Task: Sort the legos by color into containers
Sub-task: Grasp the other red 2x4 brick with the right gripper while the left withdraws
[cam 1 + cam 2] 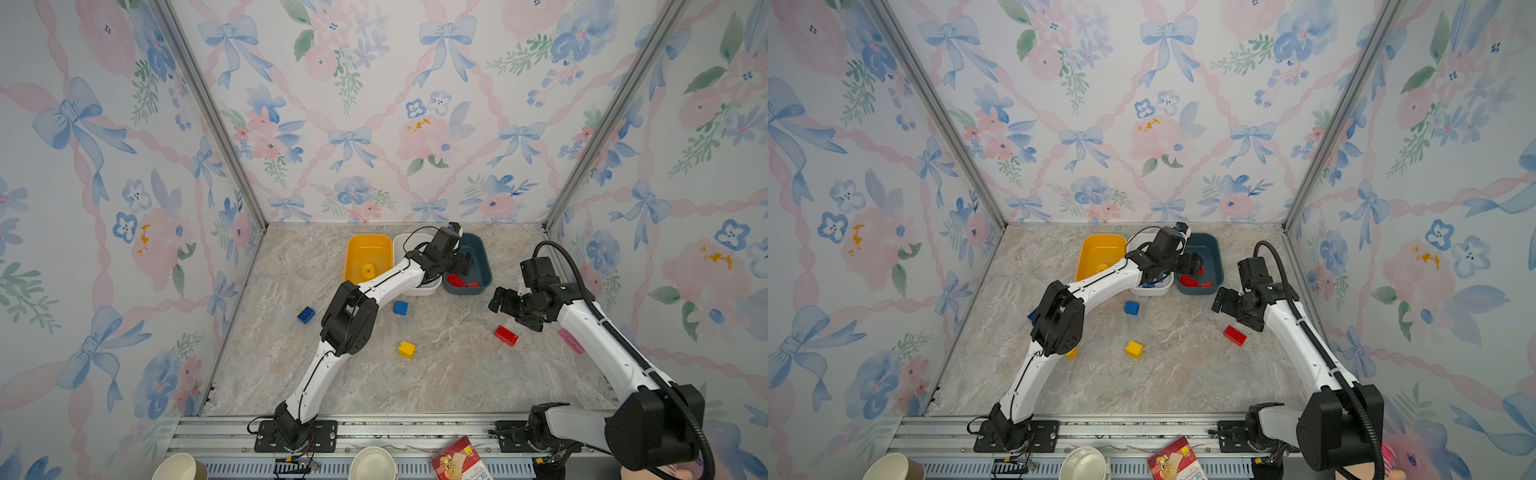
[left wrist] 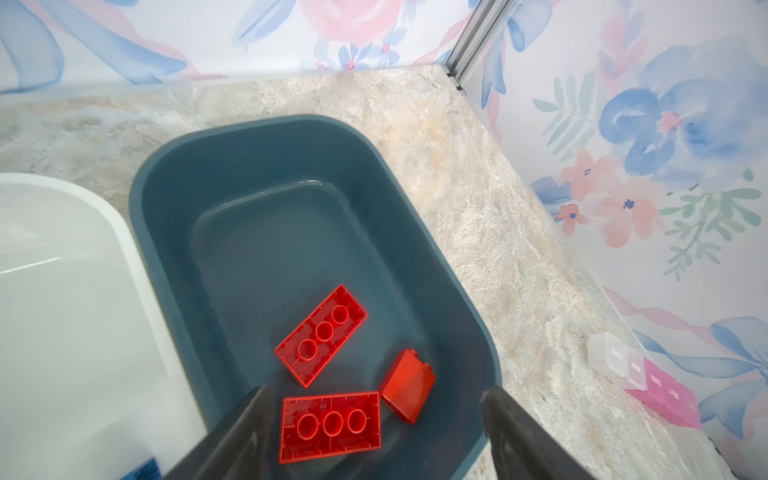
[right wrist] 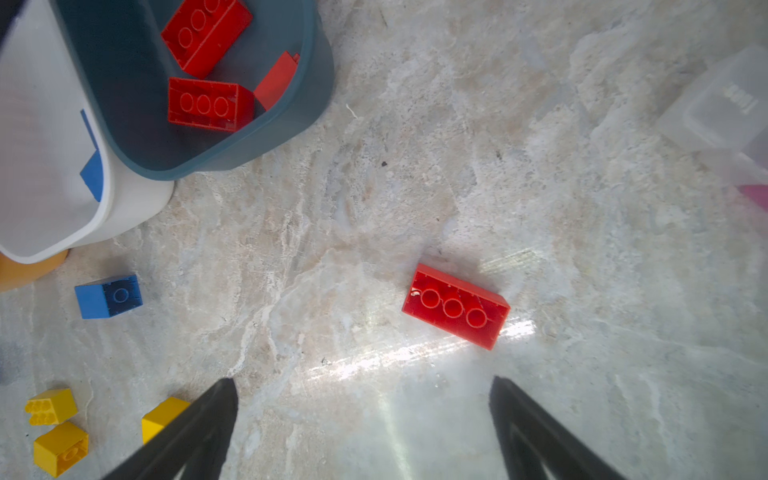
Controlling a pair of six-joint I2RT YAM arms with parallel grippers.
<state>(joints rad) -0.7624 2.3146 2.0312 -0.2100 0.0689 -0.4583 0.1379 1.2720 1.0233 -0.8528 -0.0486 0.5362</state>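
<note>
Three containers stand in a row at the back: a yellow tub [image 1: 368,249], a white tub [image 1: 428,291] and a teal tub [image 1: 482,266]. My left gripper [image 1: 463,264] hangs open over the teal tub [image 2: 266,166], and in the left wrist view it [image 2: 378,388] holds nothing. Three red legos [image 2: 321,334] lie in the tub beneath it. My right gripper [image 1: 505,301] is open and empty [image 3: 363,379], just short of a red lego [image 3: 455,305] on the table. Blue legos [image 1: 400,307] [image 1: 306,314] and a yellow lego [image 1: 406,349] lie loose. One yellow lego [image 1: 368,271] sits in the yellow tub.
A blue lego [image 3: 92,174] lies in the white tub. More yellow legos [image 3: 52,405] sit near the left arm. A pink and clear block [image 1: 571,340] rests by the right wall. Two paper cups [image 1: 178,467] [image 1: 372,463] and a red packet [image 1: 457,459] stand beyond the front rail.
</note>
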